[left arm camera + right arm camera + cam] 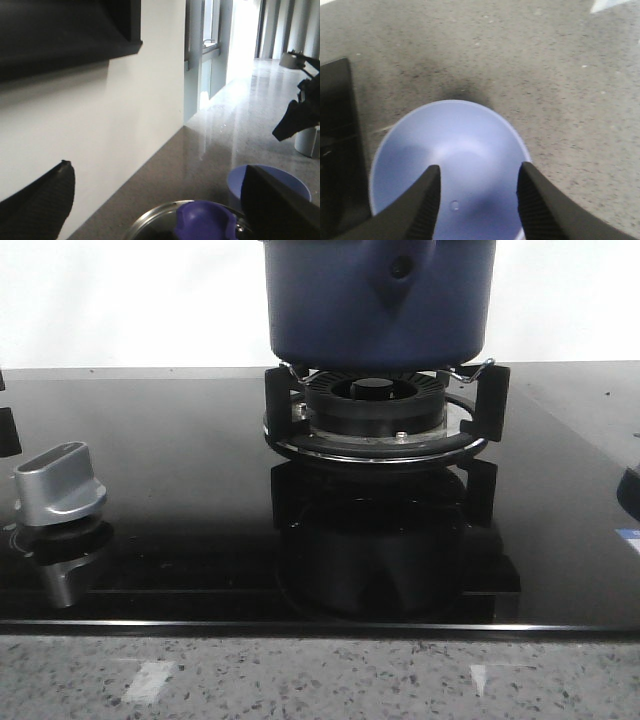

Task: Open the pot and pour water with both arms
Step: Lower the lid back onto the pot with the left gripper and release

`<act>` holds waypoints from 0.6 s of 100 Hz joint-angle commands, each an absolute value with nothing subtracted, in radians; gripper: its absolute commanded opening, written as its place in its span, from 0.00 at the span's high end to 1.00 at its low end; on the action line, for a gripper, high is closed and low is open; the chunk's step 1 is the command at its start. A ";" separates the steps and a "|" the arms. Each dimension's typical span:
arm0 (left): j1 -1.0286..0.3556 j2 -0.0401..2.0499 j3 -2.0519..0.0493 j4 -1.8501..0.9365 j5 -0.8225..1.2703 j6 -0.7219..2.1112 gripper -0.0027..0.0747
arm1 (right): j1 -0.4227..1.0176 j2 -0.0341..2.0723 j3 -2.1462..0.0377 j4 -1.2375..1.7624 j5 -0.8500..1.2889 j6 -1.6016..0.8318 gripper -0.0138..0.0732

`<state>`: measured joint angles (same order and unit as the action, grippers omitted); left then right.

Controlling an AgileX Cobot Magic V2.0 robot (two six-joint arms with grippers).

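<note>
Between the spread fingers of the right gripper (477,200) lies a pale blue bowl (450,150) on the speckled counter (545,75); the left gripper (160,210), likewise parted, flanks a purple lid knob (205,220), while the pot (378,300) sits on the burner grate (380,415).

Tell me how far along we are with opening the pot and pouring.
Nothing looks done yet. The pot sits on the burner grate; the left hand is open above the lid's blue knob, not gripping it. The right hand hangs open over an empty blue bowl on the counter. Lifting the lid and pouring are left.
</note>
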<state>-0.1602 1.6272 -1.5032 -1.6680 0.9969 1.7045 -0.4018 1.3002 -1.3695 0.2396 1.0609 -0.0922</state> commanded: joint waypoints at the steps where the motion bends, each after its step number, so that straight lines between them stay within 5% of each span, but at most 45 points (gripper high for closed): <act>1: -0.103 1.529 -1.535 -1.747 1.060 1.661 0.25 | -0.407 1.269 -1.390 0.334 1.009 -0.144 0.48; 16: -0.007 1.447 -1.535 -1.747 1.076 1.542 0.45 | -0.407 1.248 -1.390 0.478 1.009 -0.218 0.57; 35: 0.108 1.349 -1.535 -1.725 1.080 1.470 1.00 | -0.407 1.194 -1.383 0.699 0.957 -0.322 0.93; 60: 0.173 1.212 -1.509 -1.565 0.857 1.315 0.99 | -0.377 1.033 -1.235 1.087 0.652 -0.603 0.92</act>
<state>0.1689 1.2833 -1.4988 -1.5686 0.9938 1.3760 -0.3945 1.1136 -1.2650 0.9151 0.8246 -0.4615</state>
